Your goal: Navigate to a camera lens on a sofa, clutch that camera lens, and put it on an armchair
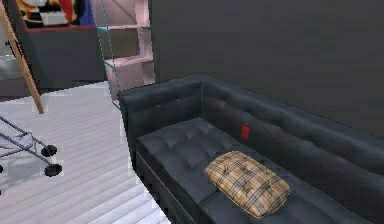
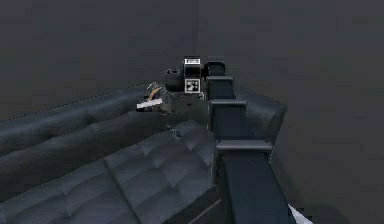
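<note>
1. Camera lens: it cannot be identified with certainty. In the arm side view a small pale blob (image 2: 150, 97) sits at the far end of the gripper (image 2: 158, 96), against the backrest of the sofa (image 2: 120, 170). It may be the lens, but its shape does not confirm this.
2. Gripper: it is carried on the arm (image 2: 235, 150), which reaches across the seat to backrest height. The state of the claw cannot be told. Whether it holds anything cannot be told either, since upholstery lies directly behind it.
3. Sofa: dark and tufted. The forward view shows a plaid cushion (image 1: 247, 182) on the seat and a small red mark (image 1: 246, 130) on the backrest.
4. Step in hand, as judged: the grasp. Recommended: lift straight up, clear of the upholstery, before retracting, and keep the base stationary.
5. Surroundings: a shelf unit (image 1: 130, 45), a wooden easel (image 1: 22, 60) and a wheeled metal frame (image 1: 30, 148) stand nearby. Allow for them when turning.
</note>
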Available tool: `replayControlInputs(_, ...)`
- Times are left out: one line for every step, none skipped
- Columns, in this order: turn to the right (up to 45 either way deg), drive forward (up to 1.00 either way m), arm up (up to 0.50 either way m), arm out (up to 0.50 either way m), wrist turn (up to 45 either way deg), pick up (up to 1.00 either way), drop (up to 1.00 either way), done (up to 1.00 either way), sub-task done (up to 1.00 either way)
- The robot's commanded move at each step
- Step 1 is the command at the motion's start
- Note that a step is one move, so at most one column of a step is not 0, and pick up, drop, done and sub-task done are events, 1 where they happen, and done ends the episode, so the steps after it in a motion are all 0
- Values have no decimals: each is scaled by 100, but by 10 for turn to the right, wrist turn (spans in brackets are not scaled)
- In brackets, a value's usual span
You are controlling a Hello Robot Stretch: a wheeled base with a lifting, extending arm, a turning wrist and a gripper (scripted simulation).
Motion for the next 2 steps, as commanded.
replayControlInputs(0, 0, 0, 0, -450, 0, 0, 0, 0)
replayControlInputs(0, 0, 0, 0, -450, 0, 0, 0, 0)
